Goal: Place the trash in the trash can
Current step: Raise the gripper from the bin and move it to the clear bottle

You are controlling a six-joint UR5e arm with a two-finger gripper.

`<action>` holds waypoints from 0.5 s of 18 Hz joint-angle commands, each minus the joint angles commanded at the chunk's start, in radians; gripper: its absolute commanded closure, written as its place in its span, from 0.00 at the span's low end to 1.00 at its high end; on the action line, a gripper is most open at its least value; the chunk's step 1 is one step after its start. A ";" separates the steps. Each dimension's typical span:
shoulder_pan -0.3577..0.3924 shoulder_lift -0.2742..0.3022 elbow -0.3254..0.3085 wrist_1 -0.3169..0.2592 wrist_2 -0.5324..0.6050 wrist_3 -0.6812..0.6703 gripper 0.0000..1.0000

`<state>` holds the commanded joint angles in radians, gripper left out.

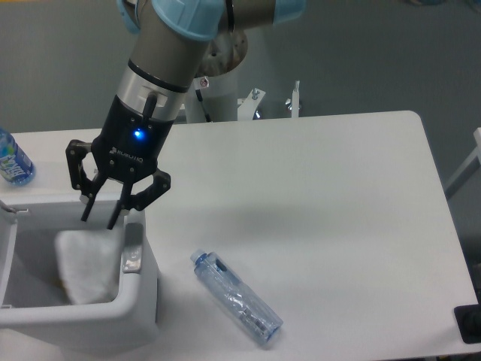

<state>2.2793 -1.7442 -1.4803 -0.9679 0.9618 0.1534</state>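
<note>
My gripper (98,219) hangs open just above the trash can (139,304), a white rectangular bin at the table's front left. Below the fingertips, the crumpled white wrapper (86,265) is falling into the bin, free of the fingers. The long clear crinkled plastic bottle (235,296) with a bluish cap lies on its side on the table, to the right of the bin and well apart from the gripper.
A small bottle with a blue-green label (13,159) stands at the table's left edge behind the bin. The grey oval button (131,261) sits on the bin's right rim. A dark object (470,323) shows at the front right corner.
</note>
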 joint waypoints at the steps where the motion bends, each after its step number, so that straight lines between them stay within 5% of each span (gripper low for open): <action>1: 0.026 0.002 0.002 0.003 0.000 -0.002 0.00; 6: 0.139 -0.034 0.015 0.041 0.005 -0.103 0.00; 9: 0.167 -0.070 0.017 0.043 0.119 -0.133 0.00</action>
<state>2.4467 -1.8146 -1.4634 -0.9250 1.0809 0.0200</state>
